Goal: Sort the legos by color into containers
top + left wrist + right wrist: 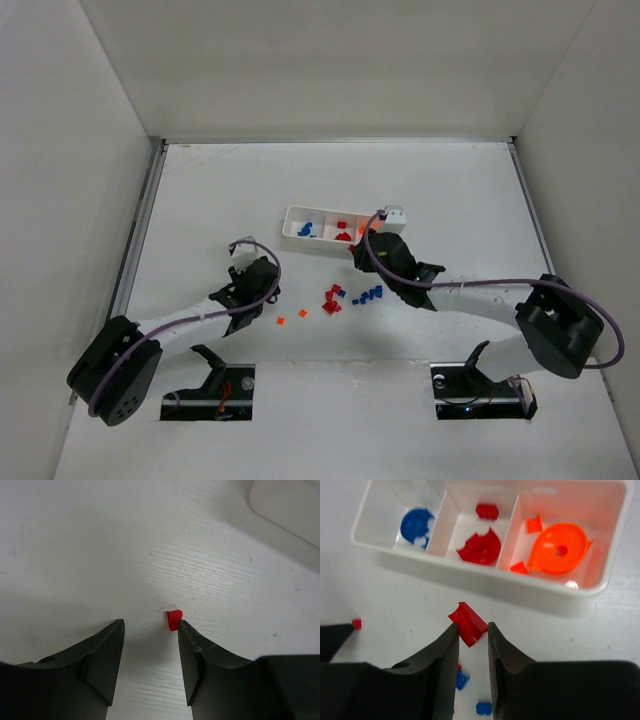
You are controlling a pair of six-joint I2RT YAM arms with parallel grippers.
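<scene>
The white three-compartment tray point(296, 226) sits mid-table. In the right wrist view its wall point(485, 577) is close ahead, with a blue piece point(416, 524) in the left compartment, red pieces point(480, 547) in the middle and orange pieces point(559, 547) in the right. My right gripper point(471, 630) point(360, 248) is shut on a red brick point(468, 623), held above the table just short of the tray. My left gripper point(150, 627) point(268, 275) is open low over the table. A tiny red brick point(174, 619) lies at its right fingertip point(186, 630).
Loose red bricks point(333, 299), blue bricks point(370, 294) and two orange bricks point(281, 321) lie between the arms, in front of the tray. White walls enclose the table at left, right and back.
</scene>
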